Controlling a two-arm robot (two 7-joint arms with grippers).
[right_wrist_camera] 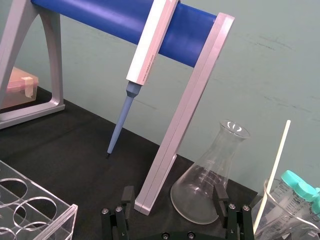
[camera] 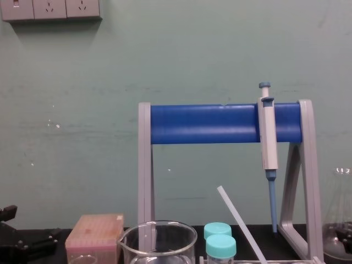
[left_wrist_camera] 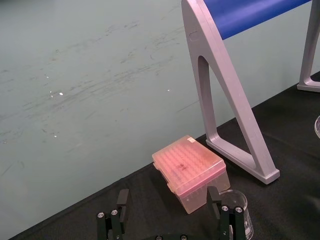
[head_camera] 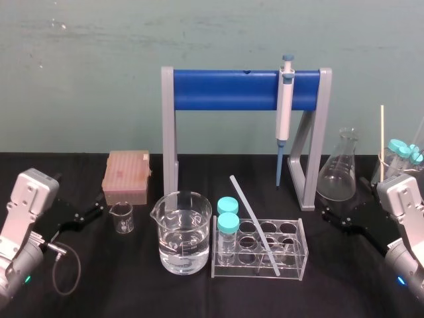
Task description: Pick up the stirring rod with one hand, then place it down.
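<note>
The stirring rod [head_camera: 255,225] is a thin translucent whitish rod leaning in the clear test tube rack [head_camera: 301,255] at the table's middle, upper end tilted to the back left. In the chest view the stirring rod [camera: 237,220] rises slanted just right of two teal-capped tubes. My left gripper [head_camera: 96,209] rests at the left beside a small beaker, open and holding nothing; the left wrist view shows the left gripper [left_wrist_camera: 168,197] facing the pink tip box. At the right, by the conical flask, my right gripper [head_camera: 331,215] also stands open and holds nothing, as the right gripper [right_wrist_camera: 174,194] shows up close.
A large beaker [head_camera: 184,232] of water stands left of the rack. Behind is a blue-and-grey stand [head_camera: 225,89] with a pipette [head_camera: 285,112] hanging on it. A pink tip box [head_camera: 126,175], small beaker [head_camera: 122,217], conical flask [head_camera: 339,169] and a container holding capped tubes and a pale stick [head_camera: 382,139] surround them.
</note>
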